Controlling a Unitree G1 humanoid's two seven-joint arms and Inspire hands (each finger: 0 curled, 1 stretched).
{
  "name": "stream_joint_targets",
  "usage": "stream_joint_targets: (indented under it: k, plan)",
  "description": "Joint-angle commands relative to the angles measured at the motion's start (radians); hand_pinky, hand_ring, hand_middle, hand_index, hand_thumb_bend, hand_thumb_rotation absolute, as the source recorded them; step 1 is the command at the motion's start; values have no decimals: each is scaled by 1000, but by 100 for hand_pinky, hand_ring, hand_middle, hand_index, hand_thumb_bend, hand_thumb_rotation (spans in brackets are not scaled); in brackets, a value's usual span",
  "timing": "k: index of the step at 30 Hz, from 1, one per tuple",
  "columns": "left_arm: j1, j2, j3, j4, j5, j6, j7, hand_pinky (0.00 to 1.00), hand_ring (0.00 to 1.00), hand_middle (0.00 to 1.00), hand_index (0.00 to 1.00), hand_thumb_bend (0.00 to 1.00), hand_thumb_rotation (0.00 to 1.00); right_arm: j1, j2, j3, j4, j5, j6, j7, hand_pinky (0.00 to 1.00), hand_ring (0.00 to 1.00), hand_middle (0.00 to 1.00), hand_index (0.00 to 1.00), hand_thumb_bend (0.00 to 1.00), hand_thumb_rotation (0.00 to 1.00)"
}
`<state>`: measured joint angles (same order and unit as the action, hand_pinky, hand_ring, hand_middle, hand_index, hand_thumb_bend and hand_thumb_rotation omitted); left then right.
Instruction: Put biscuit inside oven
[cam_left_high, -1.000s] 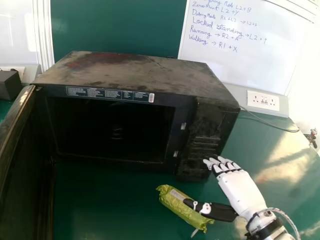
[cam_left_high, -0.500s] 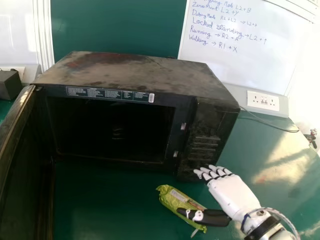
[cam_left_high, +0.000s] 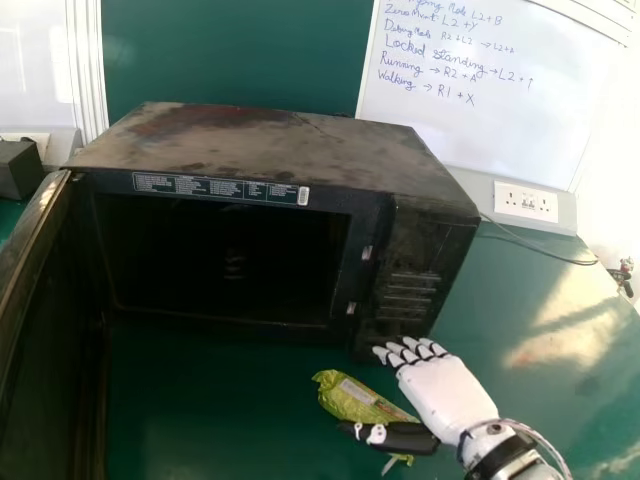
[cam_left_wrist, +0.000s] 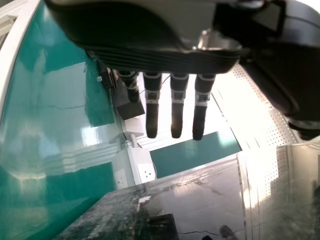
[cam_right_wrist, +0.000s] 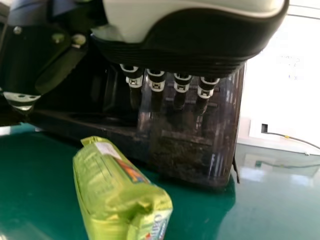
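In the head view, the door (cam_left_high: 45, 340) is cut by the left and lower edges of the frame, and the whiteboard (cam_left_high: 480, 130) by the upper edge. Inside the oven (cam_left_high: 260, 145) it is too dark to tell what the faint mark (cam_left_high: 234, 266) is. The thumb of the right hand (cam_left_high: 440, 395) hides a lower part of the biscuit (cam_left_high: 355, 402). The small thing (cam_left_high: 625, 275) at the right edge is too unclear to name. In the left wrist view, the left hand (cam_left_wrist: 145, 32) is cut off.

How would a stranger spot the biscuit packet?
Find the dark oven with its open door. On the green table before it, by the robot's right hand, lies the biscuit packet. Its crinkly yellow-green wrapper sets it apart from oven and hand.
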<state>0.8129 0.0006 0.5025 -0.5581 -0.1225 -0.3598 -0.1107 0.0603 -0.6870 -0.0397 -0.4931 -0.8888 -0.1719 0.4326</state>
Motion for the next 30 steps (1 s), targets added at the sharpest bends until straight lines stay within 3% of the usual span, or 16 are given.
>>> stream_joint_targets:
  k: [1, 17, 30]
  plan:
    - [10, -5, 0, -11, -1, 3, 3, 60, 78, 83, 78, 99, 77, -12, 7, 15, 9, -8, 12, -3, 99, 100, 100, 100, 96, 100]
    - [7, 2, 6, -15, -18, 11, 1, 62, 80, 83, 79, 100, 77, -52, 12, 64, 61, -35, 34, -6, 100, 100, 100, 100, 95, 100]
    - [6, 6, 8, -18, -22, 15, -3, 62, 80, 84, 80, 97, 74, -112, 16, 145, 235, -63, 60, -51, 100, 100, 100, 100, 96, 98]
